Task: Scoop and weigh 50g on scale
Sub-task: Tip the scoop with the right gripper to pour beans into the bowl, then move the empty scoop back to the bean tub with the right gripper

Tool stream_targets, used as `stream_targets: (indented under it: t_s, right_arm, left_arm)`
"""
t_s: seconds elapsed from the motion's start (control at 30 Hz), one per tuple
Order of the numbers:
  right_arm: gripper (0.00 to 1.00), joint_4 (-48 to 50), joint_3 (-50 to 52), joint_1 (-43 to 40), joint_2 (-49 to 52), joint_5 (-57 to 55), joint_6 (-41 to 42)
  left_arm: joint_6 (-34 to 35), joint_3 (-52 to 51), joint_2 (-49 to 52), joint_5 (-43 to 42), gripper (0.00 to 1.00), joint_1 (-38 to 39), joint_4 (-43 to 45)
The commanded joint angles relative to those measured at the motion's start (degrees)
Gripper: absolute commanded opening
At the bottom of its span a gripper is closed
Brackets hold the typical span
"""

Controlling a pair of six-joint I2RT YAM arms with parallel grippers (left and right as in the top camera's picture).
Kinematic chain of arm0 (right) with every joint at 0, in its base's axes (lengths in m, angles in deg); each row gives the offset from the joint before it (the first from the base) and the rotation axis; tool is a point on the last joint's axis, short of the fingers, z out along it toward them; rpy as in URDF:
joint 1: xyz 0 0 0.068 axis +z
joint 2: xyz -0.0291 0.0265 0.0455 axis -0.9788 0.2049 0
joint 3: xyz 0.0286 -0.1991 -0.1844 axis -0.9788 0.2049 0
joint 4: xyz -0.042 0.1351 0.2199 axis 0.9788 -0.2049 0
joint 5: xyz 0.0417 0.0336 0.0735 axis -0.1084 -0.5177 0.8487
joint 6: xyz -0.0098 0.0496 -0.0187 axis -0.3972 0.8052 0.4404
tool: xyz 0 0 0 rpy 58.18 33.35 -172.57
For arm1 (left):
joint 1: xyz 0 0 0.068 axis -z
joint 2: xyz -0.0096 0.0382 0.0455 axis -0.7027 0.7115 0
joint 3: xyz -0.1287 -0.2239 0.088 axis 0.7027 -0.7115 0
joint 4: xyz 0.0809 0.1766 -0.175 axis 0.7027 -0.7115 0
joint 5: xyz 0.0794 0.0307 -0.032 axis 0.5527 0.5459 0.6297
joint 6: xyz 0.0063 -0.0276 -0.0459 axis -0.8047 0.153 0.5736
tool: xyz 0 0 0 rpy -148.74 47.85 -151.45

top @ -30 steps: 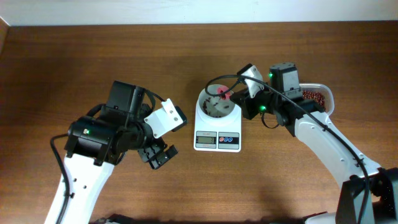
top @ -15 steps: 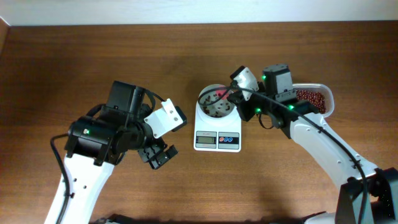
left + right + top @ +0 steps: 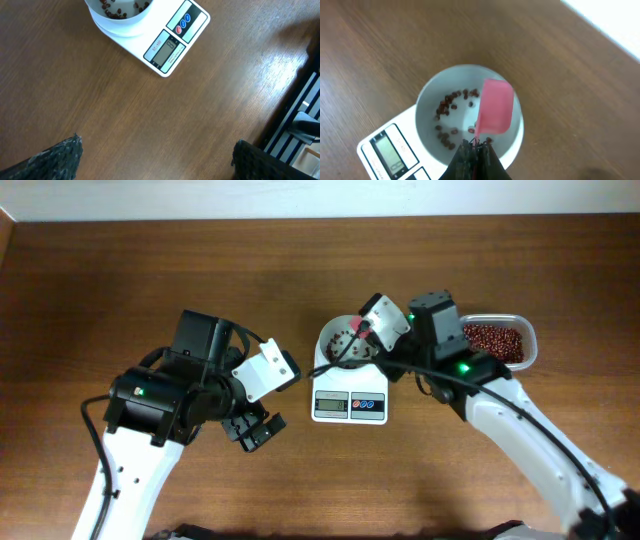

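The scale [image 3: 349, 387] sits about mid-table [image 3: 150, 280], display and buttons on the robots' side, bowl [image 3: 427, 102] on top at the far end. There's just a thin scatter of beans [image 3: 451, 120] in the bowl, mostly on the left half in the right wrist view, with plenty of white showing through. Can't read the display from any view.

The right gripper [image 3: 476, 146] is clamped tight on the thin handle of the pink spoon [image 3: 496, 106], and the scoop end hangs over the right side of the bowl, inside the rim. No idea if it's touching the bowl or the beans, and the pink face looks bare from here.

Just right of the scale, behind the right arm, is the clear tub [image 3: 527, 332], with a thick layer of beans in it.

The left gripper [image 3: 256, 429] is off to the left of the scale, well apart from it, high over bare wood. Its jaws are spread all the way and it's got nothing in them.
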Motion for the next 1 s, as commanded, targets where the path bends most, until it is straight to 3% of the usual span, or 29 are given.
stream_targets:
  t_s: [0.0,0.13,0.37,0.67,0.77,0.97]
  right_arm:
    - [0.04,-0.3,-1.2,-2.1,-8.2,-0.6,5.5]
    - [0.04,-8.0,-1.2,-12.1,-14.2,-1.3,5.5]
    - [0.04,-16.8,-1.1,-32.9,-8.4,-1.3,5.5]
    - [0.04,-17.4,-1.1,-35.6,10.0,-0.4,11.6]
    - [0.04,-16.5,-1.1,-35.7,11.4,6.7,12.5]
    - [0.04,-15.7,-1.1,-39.8,11.4,7.6,31.1]
  left_arm:
    - [-0.9,-0.4,-0.1,-0.2,0.99,-0.3,0.1]
    - [-0.9,-0.4,-0.1,-0.2,0.99,-0.3,0.1]
    - [-0.9,-0.4,-0.1,-0.2,0.99,-0.3,0.1]
    - [-0.9,-0.4,-0.1,-0.2,0.99,-0.3,0.1]
    - [-0.9,-0.4,-0.1,-0.2,0.99,-0.3,0.1]
    - [-0.9,-0.4,-0.1,-0.2,0.99,-0.3,0.1]
